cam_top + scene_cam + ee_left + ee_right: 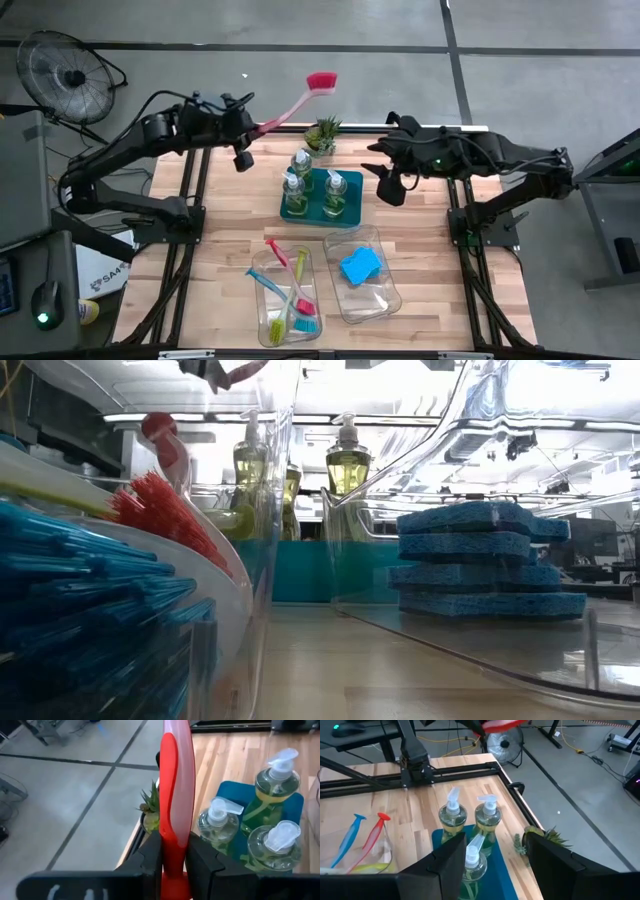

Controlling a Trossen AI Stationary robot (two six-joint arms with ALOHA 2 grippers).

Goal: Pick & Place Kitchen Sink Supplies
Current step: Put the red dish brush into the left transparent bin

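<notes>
Wooden surface (420, 250) crowded at centre: teal tray (300, 212) of soap bottles (334, 190), two clear bins (372, 300) sorting brushes and blue sponges (360, 265). Left gripper (172, 862), fingers clenched on the red-pink brush (298, 103), held high past the far edge, likely for clearance over the pumps. Right gripper (492, 855) parked above the tray, fingers parted, grasping nothing. Open room left and right.

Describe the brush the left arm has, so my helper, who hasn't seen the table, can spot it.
Above the table's far edge, behind the teal tray, the left gripper is shut on the red-pink brush. It alone is in the air, head over the floor; the other brushes lie in a clear bin.
</notes>
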